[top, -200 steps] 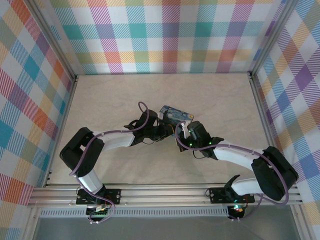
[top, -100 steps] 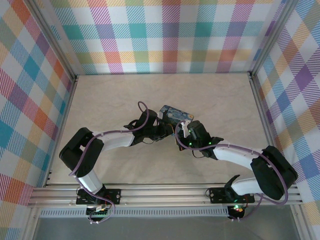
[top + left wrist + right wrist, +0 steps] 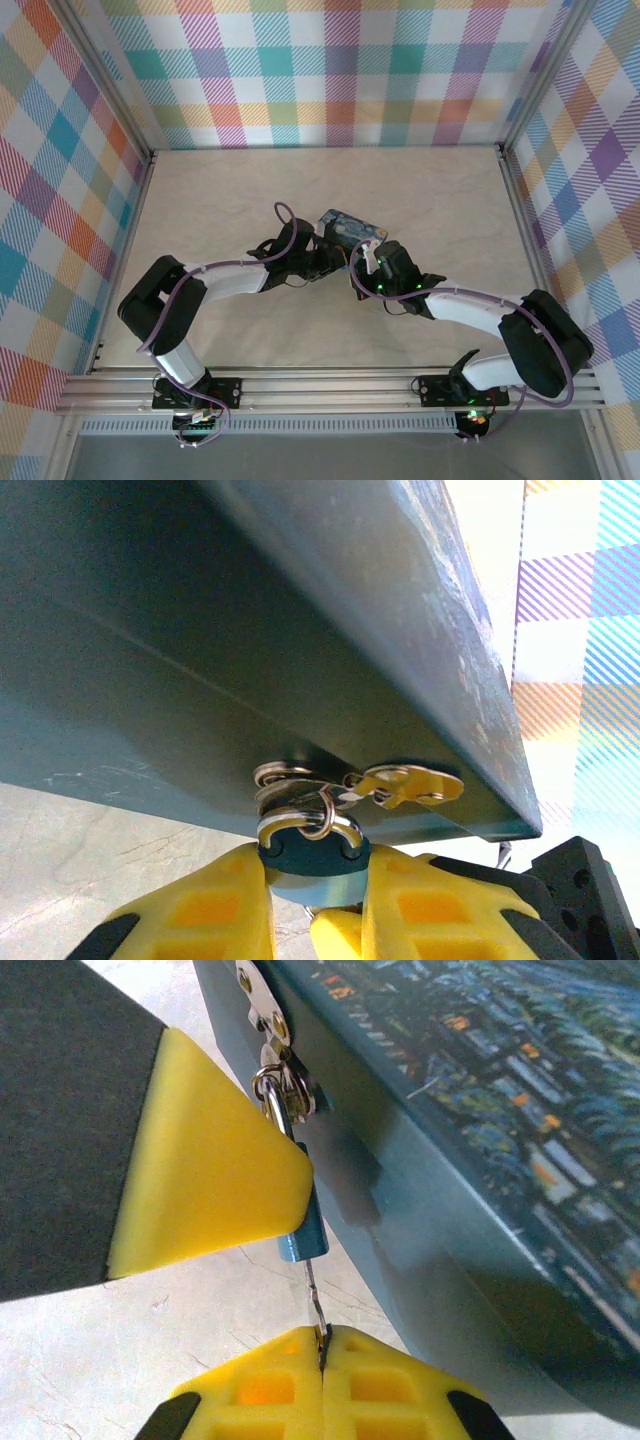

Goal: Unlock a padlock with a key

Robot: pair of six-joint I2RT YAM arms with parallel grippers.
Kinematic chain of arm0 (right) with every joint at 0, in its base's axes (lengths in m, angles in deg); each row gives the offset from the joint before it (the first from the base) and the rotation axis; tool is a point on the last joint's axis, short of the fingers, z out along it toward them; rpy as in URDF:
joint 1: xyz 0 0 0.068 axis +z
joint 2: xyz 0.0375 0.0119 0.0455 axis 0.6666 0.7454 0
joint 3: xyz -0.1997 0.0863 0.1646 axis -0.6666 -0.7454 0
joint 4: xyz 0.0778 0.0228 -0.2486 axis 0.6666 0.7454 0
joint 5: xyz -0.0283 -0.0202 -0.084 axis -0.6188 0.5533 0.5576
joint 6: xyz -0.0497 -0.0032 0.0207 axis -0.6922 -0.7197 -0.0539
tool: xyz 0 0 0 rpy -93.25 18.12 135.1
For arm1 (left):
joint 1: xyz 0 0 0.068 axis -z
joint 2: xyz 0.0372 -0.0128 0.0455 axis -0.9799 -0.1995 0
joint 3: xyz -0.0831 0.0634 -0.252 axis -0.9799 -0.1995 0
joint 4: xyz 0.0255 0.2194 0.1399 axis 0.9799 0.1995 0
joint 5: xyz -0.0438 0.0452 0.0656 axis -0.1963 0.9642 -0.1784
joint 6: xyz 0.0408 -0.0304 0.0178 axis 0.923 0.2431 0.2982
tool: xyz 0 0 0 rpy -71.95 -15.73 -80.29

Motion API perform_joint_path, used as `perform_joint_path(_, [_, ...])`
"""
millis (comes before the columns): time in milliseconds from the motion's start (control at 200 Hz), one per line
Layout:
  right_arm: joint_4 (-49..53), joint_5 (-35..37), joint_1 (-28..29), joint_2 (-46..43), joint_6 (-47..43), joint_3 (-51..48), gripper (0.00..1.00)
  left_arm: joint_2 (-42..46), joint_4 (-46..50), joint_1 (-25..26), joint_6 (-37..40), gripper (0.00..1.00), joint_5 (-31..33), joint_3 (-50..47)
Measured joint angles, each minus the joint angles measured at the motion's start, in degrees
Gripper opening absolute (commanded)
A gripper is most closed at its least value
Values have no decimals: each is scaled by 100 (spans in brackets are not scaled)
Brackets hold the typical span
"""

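L tool [image 3: 315, 888] closed on padlock [image 3: 313, 855]: the two yellow fingers [image 3: 215, 910] pinch the dark blue body from either side, silver shackle [image 3: 345, 830] poking up betw them. Shackle is threaded thru a ring on the brass-coloured hasp [image 3: 405, 783] at the front wall of the tin [image 3: 250, 630], so the lock hangs just under the tin's edge, away from the corner, above the table [image 3: 450, 200]. R wrist cam: R tool [image 3: 322, 1370] fully closed, pads pressed together on the key [image 3: 313, 1300]. The thin blade runs straight up from the pads into the bottom of the blue lock body. One L tool finger covers most of the lock from this side, only the lower end and the top of the shackle are visible. Tin's painted night-sky lid faces up, to the right of the lock. Hasp plate is screwed to the tin's wall above the shackle. Can't tell whether shackle is latched or released. Top cam: both arms converge mid-table at the near edge of the tin, L from the left, R from the right, tools nearly touching. Lock and key too small to make out there.
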Motion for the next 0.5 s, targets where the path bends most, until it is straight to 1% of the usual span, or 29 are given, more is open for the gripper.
perform_joint_path(500, [-114, -24, -7, 17, 129, -28, 0, 9, 63, 0, 0, 22, 55, 42])
